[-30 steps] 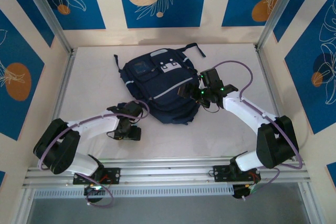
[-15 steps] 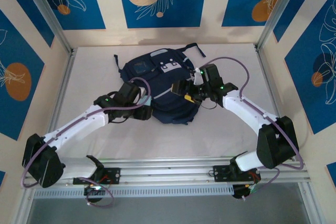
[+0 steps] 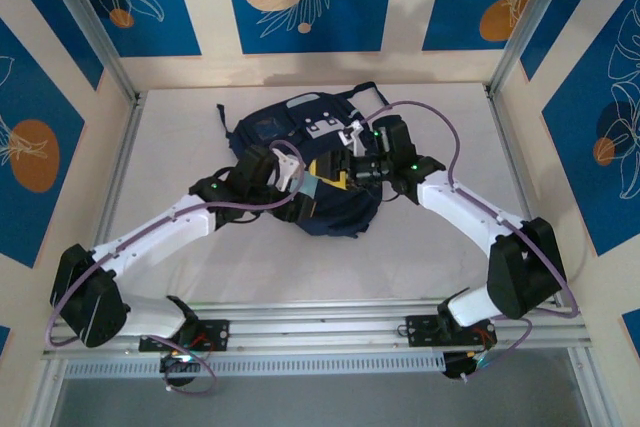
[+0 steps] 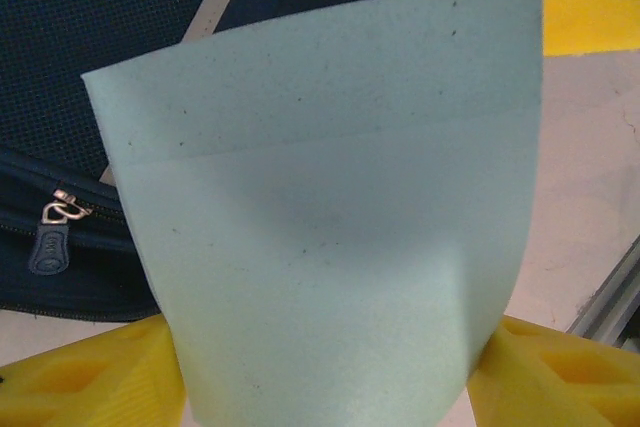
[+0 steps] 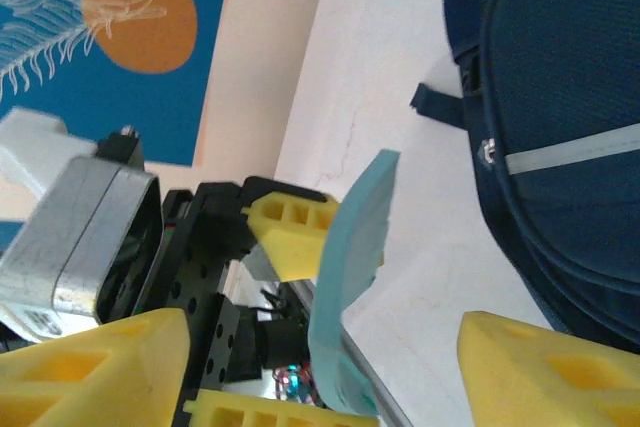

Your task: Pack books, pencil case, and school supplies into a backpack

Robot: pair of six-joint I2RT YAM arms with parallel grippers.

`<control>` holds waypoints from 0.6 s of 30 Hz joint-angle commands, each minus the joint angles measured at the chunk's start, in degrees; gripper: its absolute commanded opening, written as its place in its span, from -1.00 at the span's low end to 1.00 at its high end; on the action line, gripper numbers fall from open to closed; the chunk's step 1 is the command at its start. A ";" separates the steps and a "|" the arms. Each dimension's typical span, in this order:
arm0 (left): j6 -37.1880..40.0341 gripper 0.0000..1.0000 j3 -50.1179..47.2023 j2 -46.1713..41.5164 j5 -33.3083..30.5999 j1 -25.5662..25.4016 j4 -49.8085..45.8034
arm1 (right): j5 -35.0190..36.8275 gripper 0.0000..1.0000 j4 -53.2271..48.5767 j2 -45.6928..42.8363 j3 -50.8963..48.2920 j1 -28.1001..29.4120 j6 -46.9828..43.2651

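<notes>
**Inspector:** Left claw [image 4: 325,382], condition?

**Assessor:** Clenched on the light blue pad [image 4: 330,207], gripping it by its lower edge. The sheet bows between the fingers.

**Inspector:** Position of the pad?

**Assessor:** Off the worktop [image 3: 450,247], above the near part of the backpack [image 3: 340,212], between the two claws. From the right wrist it stands edge-on, with its long axis rising away from the left claw. The backpack lies toward the right of that view.

**Inspector:** Right claw [image 5: 322,367]?

**Assessor:** Released, jaws well apart, holding nothing. The pad's edge is straight ahead, in line with the gap and touching neither finger.

**Inspector:** Finding?

**Assessor:** The left arm has the pad and the right is near it. Whether the backpack's mouth is open cannot be told. In my judgement the next move depends on that edge-on alignment.
</notes>
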 commanded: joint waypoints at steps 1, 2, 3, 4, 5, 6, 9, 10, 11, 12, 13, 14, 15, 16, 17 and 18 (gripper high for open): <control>1.38 0.37 1.78 0.21 1.02 -0.55 1.76 | -3.47 0.13 0.86 0.99 1.70 0.83 -0.41; 1.18 0.38 1.57 0.13 0.69 -0.56 1.95 | -3.81 0.01 0.54 1.16 1.69 0.78 -0.55; 1.07 0.38 1.50 0.19 0.43 -0.60 2.12 | -4.14 -0.08 0.21 1.33 1.63 0.79 -0.71; 1.04 0.38 1.51 0.06 0.15 -0.64 2.11 | -4.49 -0.21 -0.10 1.57 1.60 0.78 -0.90; 0.99 0.37 1.43 0.02 -0.07 -0.59 2.15 | -4.78 -0.30 -0.30 1.68 1.56 0.78 -0.98; 0.90 0.38 1.42 0.06 -0.13 -0.60 2.29 | -4.99 -0.39 -0.33 1.70 1.31 0.78 -0.99; 0.82 0.38 1.42 0.24 -0.04 -0.64 2.57 | -5.15 -0.82 0.19 1.53 0.67 0.74 -0.90; 0.88 0.40 1.46 0.36 -0.04 -0.69 2.53 | -4.95 -0.99 0.28 1.40 0.48 0.63 -0.73; 0.84 0.44 1.59 0.63 -0.12 -0.65 2.35 | -4.80 -1.00 0.47 1.23 0.33 0.46 -0.57; 0.96 0.54 1.81 0.78 -0.36 -0.73 2.08 | -4.66 -1.00 0.64 1.03 0.14 0.19 -0.46; 1.01 0.77 2.02 1.09 -0.73 -0.69 1.79 | -4.51 -1.00 0.53 0.79 0.07 -0.18 -0.46; 1.17 0.99 2.25 1.18 -1.31 -0.73 1.64 | -4.21 -1.00 0.42 0.50 -0.15 -0.71 -0.46; 1.48 1.00 2.45 1.34 -2.27 -0.80 1.23 | -3.59 -1.00 -0.06 -0.05 -0.38 -1.46 -0.50; 1.88 1.00 2.82 1.58 -3.19 -0.81 0.79 | -2.67 -1.00 -0.74 -0.62 -0.68 -2.47 -0.67; 2.26 1.00 3.22 1.98 -4.10 -0.75 0.43 | -1.62 -1.00 -1.50 -1.32 -1.02 -3.57 -0.72; 2.69 1.00 3.78 2.58 -4.97 -0.80 0.09 | -0.37 -1.00 -2.66 -2.13 -1.48 -4.93 -0.89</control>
